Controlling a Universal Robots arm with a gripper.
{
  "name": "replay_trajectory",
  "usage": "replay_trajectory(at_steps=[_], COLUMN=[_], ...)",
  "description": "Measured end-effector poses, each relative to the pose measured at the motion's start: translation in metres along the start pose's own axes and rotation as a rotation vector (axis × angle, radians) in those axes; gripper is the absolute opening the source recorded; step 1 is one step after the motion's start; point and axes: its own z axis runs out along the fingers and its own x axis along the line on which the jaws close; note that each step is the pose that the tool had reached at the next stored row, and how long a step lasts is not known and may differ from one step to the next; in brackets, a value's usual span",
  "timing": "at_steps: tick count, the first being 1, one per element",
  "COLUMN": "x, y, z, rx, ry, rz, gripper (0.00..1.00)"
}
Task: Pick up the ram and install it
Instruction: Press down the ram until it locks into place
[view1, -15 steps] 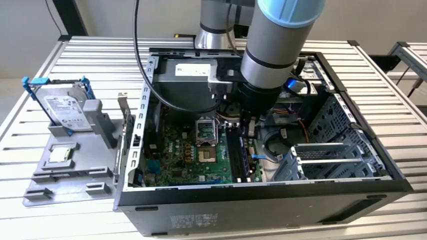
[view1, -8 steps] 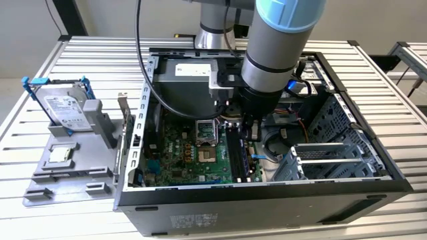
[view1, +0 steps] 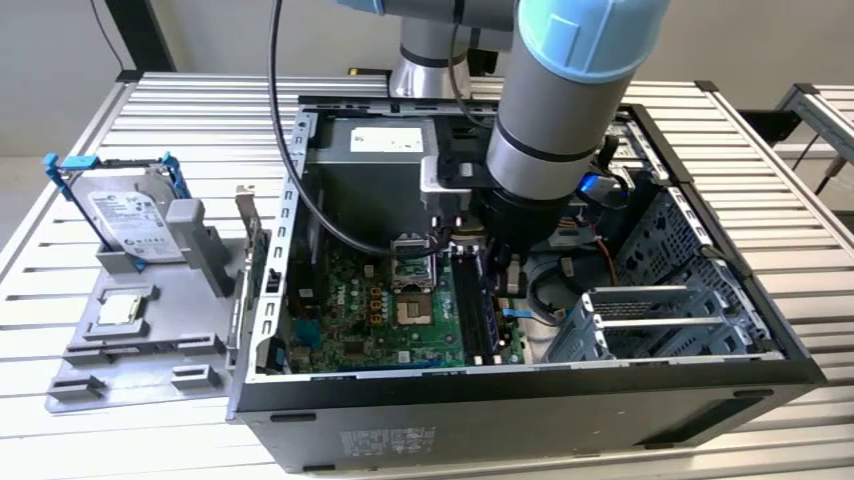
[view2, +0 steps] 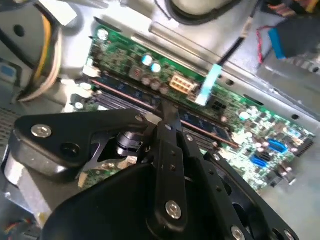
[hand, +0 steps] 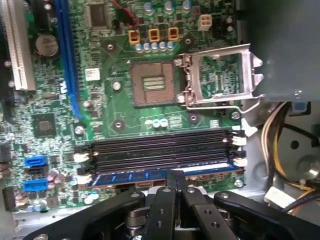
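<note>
From my station I see the gripper (hand: 175, 176) down inside the open computer case (view1: 534, 400), its two black fingers (hand: 167, 192) brought together to a narrow point right over the ram (hand: 135, 176). The tips look pressed closed against each other and they touch or nearly touch the stick's top edge; I cannot tell whether they pinch it or only bear on it. The ram, a long dark blue strip, sits along the outermost of the memory slots (hand: 160, 150) on the green motherboard (hand: 120, 105), with the other black slots lying bare beside it. In the second wrist view the same fingertips (view2: 170, 117) meet at the thin stick (view2: 125, 95) running across the board. Farther out on the board the processor socket (hand: 152, 82) lies bare with its metal frame (hand: 222, 75) swung up. In the exterior view, the hard drive (view1: 127, 215) stands in a grey holder (view1: 134, 340) on the slatted table (view1: 747, 130), off to that view's left of the case.
</note>
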Motion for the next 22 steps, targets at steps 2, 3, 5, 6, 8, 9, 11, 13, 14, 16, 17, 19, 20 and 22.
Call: replay_trajectory(at_steps=[2, 3, 5, 6, 8, 9, 11, 13, 14, 16, 17, 19, 20, 22], x=[0.0003, 0.0003, 0.0003, 0.0003, 0.0005, 0.0007, 0.0005, -0.0004, -0.0005, -0.0006, -0.0009, -0.0014, -0.0016, -0.0021], y=[0.0, 0.0, -0.0005, -0.0011, -0.0014, -0.0014, -0.0015, -0.0016, -0.0017, -0.0016, -0.0017, -0.0017, -0.0017, -0.0018], z=[0.0033, 0.0039, 0.0042, 0.0054, 0.0089, 0.0105, 0.0118, 0.0062, 0.0015, -0.0082, -0.0127, -0.0223, -0.0268, -0.0358], rx=[-0.0001, -0.0008, -0.0013, -0.0015, -0.0016, -0.0016, -0.0015, -0.0008, -0.0008, -0.0011, -0.0011, -0.0011, -0.0011, -0.0011], ry=[0.0005, 0.0008, 0.0008, 0.0013, 0.0018, 0.002, 0.003, -0.0027, -0.0014, 0.0002, 0.0001, 0.0003, 0.0006, 0.0004], rz=[0.0, 0.0, 0.0, 0.0, 0.0, 0.0, 0.0, 0.0, 0.0, 0.0, 0.0, 0.0, 0.0, 0.0], gripper=[0.0, 0.0, 0.0, 0.0, 0.0, 0.0, 0.0, 0.0, 0.0, 0.0, 0.0, 0.0, 0.0, 0.0])
